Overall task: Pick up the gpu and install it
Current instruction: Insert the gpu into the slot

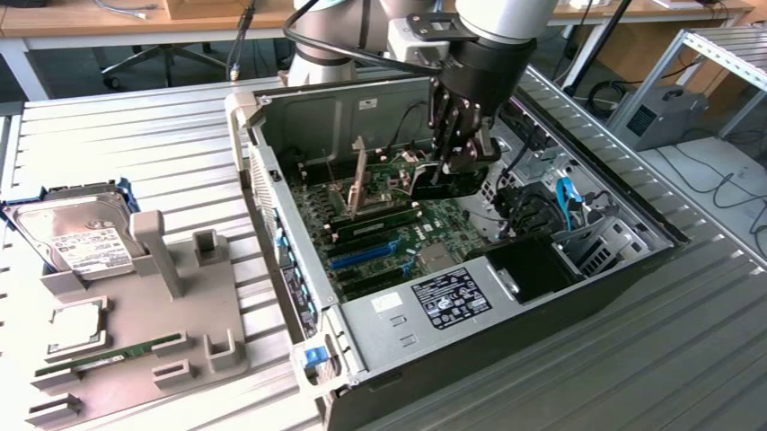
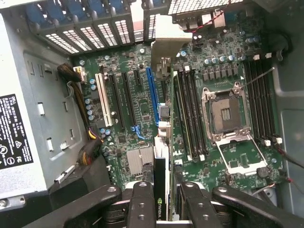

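Note:
The gpu (image 1: 441, 187) is a thin black card held edge-down inside the open computer case (image 1: 287, 117), and my gripper (image 1: 462, 162) is shut on it from above. In the wrist view the gpu (image 2: 161, 175) runs edge-on away from my gripper (image 2: 164, 206), gripped between dark fingers (image 2: 142, 204) on either side. Its silvery end bracket (image 2: 168, 42) reaches toward the case's rear slot openings. The card hangs just above the motherboard (image 2: 137, 95), roughly in line with the blue expansion slot (image 2: 152, 92). Whether it touches the slot I cannot tell.
An open CPU socket (image 2: 223, 111) and memory slots (image 2: 190, 114) lie beside the card. Blue cables (image 1: 563, 202) and a black box (image 1: 527, 269) crowd the case's exterior-view right. On the left, a grey fixture (image 1: 180, 296) holds a hard drive (image 1: 72, 238), a processor (image 1: 74, 325) and a green memory stick (image 1: 114, 352).

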Available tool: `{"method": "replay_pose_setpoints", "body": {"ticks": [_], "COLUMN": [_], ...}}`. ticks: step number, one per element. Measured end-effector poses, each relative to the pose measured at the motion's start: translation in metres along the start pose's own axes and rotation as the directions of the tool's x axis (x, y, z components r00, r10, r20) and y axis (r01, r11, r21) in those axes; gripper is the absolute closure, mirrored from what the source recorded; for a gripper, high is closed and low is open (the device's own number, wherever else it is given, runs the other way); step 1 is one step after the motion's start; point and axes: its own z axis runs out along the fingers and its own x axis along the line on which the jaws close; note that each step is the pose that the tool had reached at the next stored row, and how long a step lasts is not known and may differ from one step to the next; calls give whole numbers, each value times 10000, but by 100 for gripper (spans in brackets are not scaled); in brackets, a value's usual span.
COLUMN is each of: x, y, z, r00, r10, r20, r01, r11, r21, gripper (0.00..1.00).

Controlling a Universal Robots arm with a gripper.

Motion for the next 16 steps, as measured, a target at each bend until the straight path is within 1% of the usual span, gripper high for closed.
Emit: {"method": "replay_pose_setpoints", "body": {"ticks": [16], "x": [0], "y": [0], "z": [0], "r00": [9982], "r10": [-607], "r20": [1], "r01": [607], "r11": [9982], "r21": [-17], "gripper": [74]}}
